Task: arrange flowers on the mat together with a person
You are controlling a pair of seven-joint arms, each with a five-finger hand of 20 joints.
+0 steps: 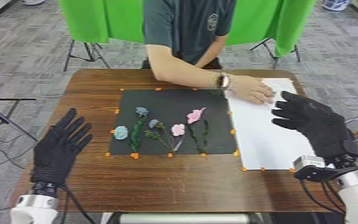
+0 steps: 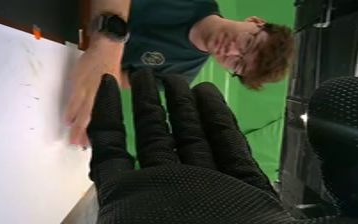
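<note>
In the head view a dark mat (image 1: 140, 100) lies mid-table, holding a light blue flower (image 1: 120, 132), blue flowers (image 1: 142, 111) on green stems, a pale pink flower (image 1: 177, 130) and a pink flower (image 1: 195, 115). My left hand (image 1: 55, 152) is open beside the mat's left side, touching no flower. My right hand (image 1: 322, 127) is open over the white sheet at the right. The right wrist view has the right hand (image 2: 189, 185) with straight fingers and nothing held. A person's hand (image 1: 249, 89) rests on the white sheet's upper part, near my right fingertips.
The white sheet (image 1: 269, 142) adjoins the mat's right side. Orange marks (image 1: 135, 155) line the edges of mat and sheet. The person's forearm (image 1: 180, 67) crosses the table's far edge. Brown wood (image 1: 158, 185) lies between the mat and the near edge.
</note>
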